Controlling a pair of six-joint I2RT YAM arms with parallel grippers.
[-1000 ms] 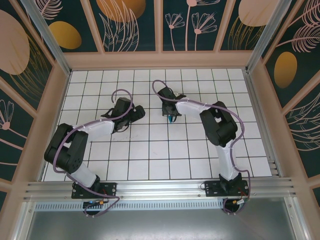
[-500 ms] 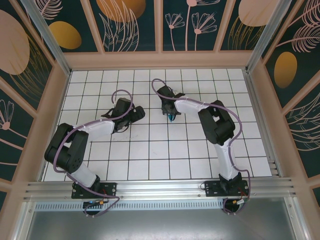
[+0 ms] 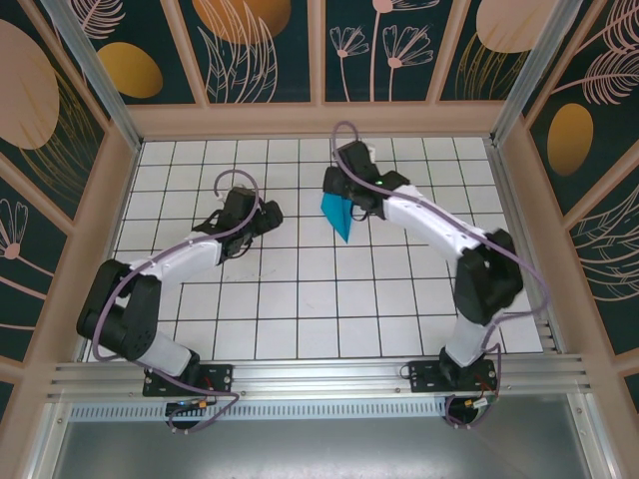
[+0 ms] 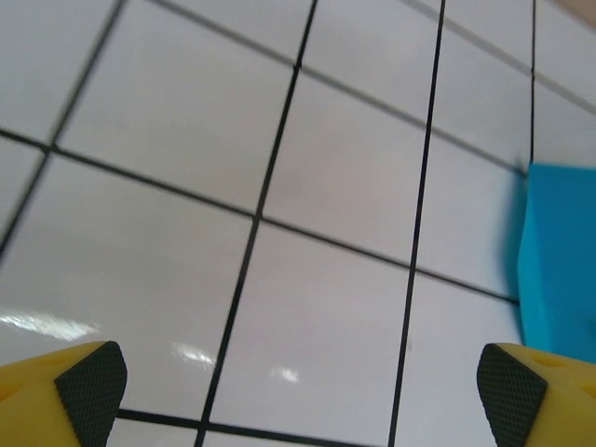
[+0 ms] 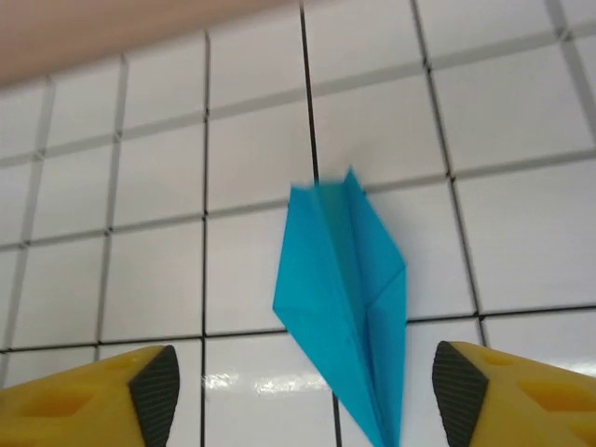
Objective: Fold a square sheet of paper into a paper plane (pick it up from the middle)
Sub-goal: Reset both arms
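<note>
The square sheet of paper is folded into a teal-blue paper plane, a pointed dart lying on the white tiled floor at the far middle, nose toward the near edge. My right gripper hovers just behind its tail, open. In the right wrist view the paper plane lies apart from both yellow fingers, and its nose runs between them out of the bottom edge; the right gripper holds nothing. My left gripper stands open to the plane's left. Seen from the left wrist, the left gripper is over bare tile, the plane at the right edge.
Beige framed walls with dark flower panels close in the tiled floor on three sides. An aluminium rail runs along the near edge by the arm bases. The right arm stretches across the right half of the floor.
My right gripper has opened and let go of the plane, then risen straight up. The plane now lies spread on the tiles. The left arm shifted slightly.
</note>
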